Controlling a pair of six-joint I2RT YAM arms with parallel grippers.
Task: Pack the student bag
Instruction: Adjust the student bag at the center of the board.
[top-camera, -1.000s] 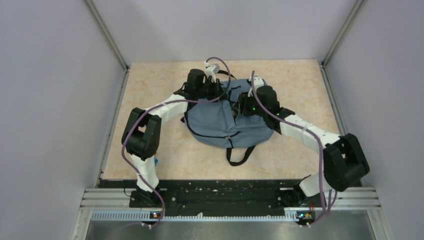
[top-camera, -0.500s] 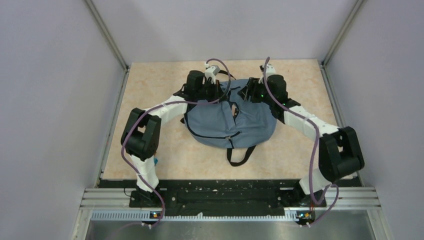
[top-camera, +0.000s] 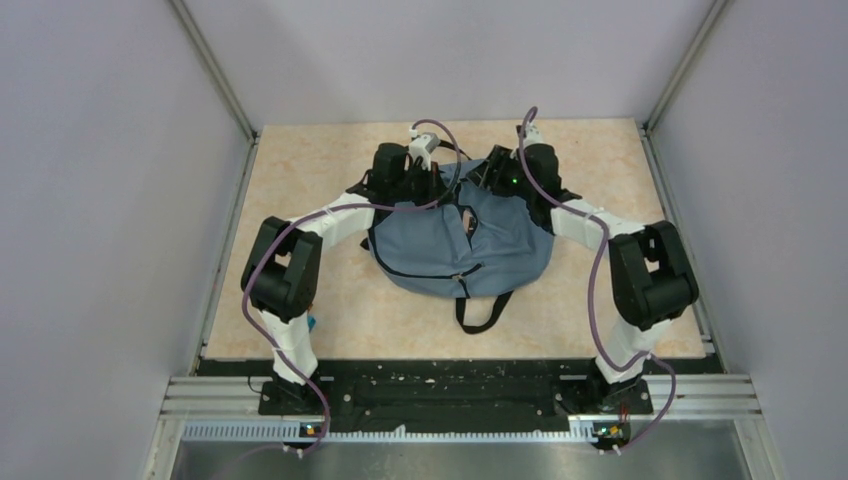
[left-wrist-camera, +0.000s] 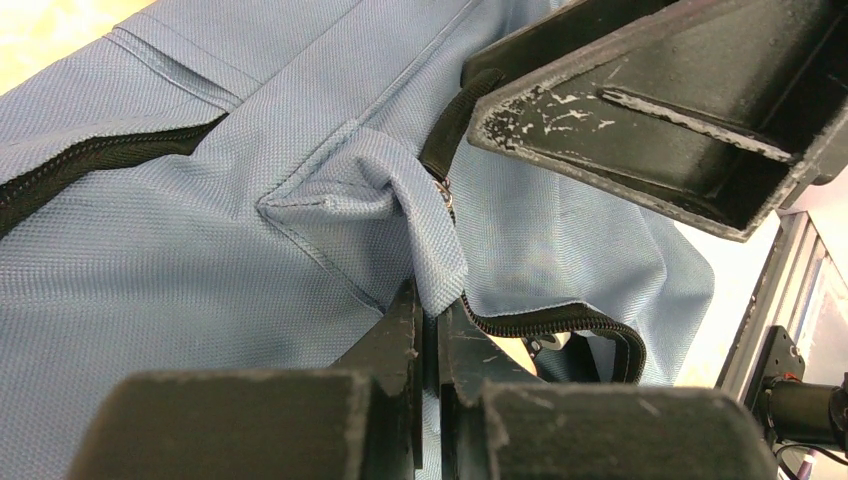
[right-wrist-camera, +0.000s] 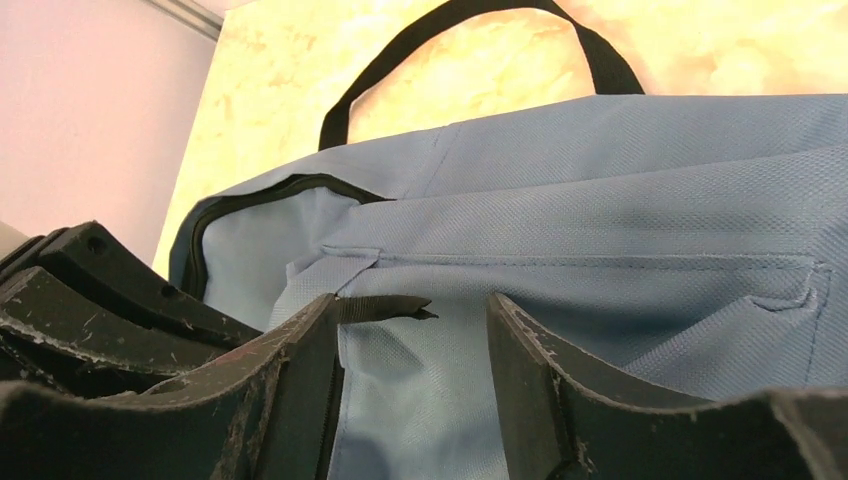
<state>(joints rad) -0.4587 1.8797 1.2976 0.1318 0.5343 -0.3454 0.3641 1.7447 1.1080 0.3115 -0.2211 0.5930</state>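
The slate-blue student bag lies flat in the middle of the table, its black straps trailing toward the near edge. My left gripper sits at the bag's far edge and is shut on a fold of the blue fabric beside the black zipper. My right gripper sits at the bag's far top edge, just right of the left one. It is open, its jaws apart over the blue fabric, with a short black zipper pull tab lying between them. A black carry loop shows beyond.
Grey walls close in the table on the left, back and right. A small blue object lies by the left arm's base. A metal rail runs along the near edge.
My right arm has swung away from the bag's middle to its far top edge, its elbow folding in. The left gripper has stayed in place on the fabric.
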